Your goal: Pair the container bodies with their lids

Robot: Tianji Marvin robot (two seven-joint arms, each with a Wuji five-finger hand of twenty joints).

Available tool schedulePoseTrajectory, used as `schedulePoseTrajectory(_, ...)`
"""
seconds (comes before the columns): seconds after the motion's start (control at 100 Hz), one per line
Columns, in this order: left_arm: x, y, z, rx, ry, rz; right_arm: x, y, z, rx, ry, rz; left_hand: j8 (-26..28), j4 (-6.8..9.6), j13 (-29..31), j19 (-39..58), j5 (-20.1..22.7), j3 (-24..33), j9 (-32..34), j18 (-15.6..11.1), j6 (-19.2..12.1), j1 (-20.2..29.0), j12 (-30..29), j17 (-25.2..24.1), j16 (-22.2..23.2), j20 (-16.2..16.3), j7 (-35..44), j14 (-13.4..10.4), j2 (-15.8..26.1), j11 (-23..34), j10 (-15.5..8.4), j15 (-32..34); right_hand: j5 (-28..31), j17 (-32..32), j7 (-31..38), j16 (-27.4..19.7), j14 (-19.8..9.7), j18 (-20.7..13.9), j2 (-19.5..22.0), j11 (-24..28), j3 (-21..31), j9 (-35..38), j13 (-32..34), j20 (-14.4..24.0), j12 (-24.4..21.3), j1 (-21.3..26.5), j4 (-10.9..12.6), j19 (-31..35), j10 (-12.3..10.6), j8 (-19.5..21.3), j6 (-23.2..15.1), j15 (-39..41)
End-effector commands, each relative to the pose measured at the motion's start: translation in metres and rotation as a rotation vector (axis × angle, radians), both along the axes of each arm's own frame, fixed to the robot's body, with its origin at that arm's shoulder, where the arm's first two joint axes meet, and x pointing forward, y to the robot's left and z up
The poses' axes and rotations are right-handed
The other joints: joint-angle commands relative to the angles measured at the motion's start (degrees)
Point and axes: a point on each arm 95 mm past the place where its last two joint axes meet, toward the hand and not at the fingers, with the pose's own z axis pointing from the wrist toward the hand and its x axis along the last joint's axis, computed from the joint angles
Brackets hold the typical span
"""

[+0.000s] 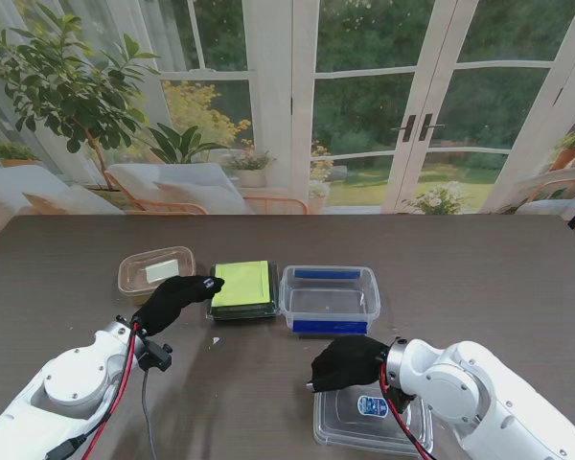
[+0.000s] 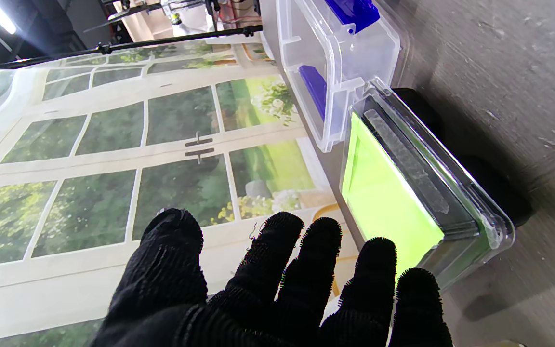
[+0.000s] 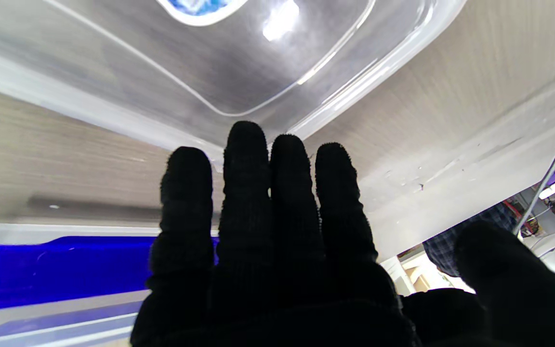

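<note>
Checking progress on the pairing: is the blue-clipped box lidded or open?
Open. The clear box shows a bare rim; a clear lid lies flat on the table nearer me.

We see even, soft artificial light in the stand view, with a printed backdrop of tall white-framed glass doors (image 1: 431,105) behind the dark wood-grain table (image 1: 479,278); shadows there are faint. In the right wrist view a white glare spot sits on the clear plastic lid (image 3: 277,24), whose near rim is blurred. The left wrist view bends straight lines at its edges, and the lime-green-topped container (image 2: 388,202) glows overexposed.
</note>
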Motion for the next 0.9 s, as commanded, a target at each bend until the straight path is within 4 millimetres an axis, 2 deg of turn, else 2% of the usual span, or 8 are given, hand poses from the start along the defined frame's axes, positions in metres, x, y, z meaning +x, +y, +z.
schedulePoseTrajectory(0.0,-0.001,-0.002,0.001,0.0,0.004,-0.017,-0.005,0.004,-0.006,-0.008,0.013,0.025,0.33,0.67,-0.33,-1.26,0.58,-0.57,1.31,-2.73,-1.39,1.0,0.65,-0.89,-0.37,-0.32,-0.03,0.06,1.8,0.1,-0.14,-0.69,-0.9,-9.28,0.88,-2.37,1.08,-2.64,1.77,-1.34,-1.51,-1.93,-2.22,-1.7,-1.06,-1.64,1.38,-0.01,1.36,-0.43,-0.9,-3.88)
schedulePoseTrajectory(0.89,-0.002,-0.001,0.002,0.006,0.003,-0.012,0.004,0.021,-0.007,0.037,-0.03,0.096,0.39,0.67,-0.41,-1.43,1.02,-0.57,1.35,-3.19,-1.43,0.97,0.66,-1.04,-0.39,-0.62,0.12,-0.05,1.82,0.1,-0.2,-0.72,-3.54,-11.38,1.23,-3.74,-0.39,-4.53,1.98,-2.33,-1.34,-4.75,-4.96,-2.64,-1.33,-2.14,1.5,-2.67,0.35,-0.85,-1.62,-5.02)
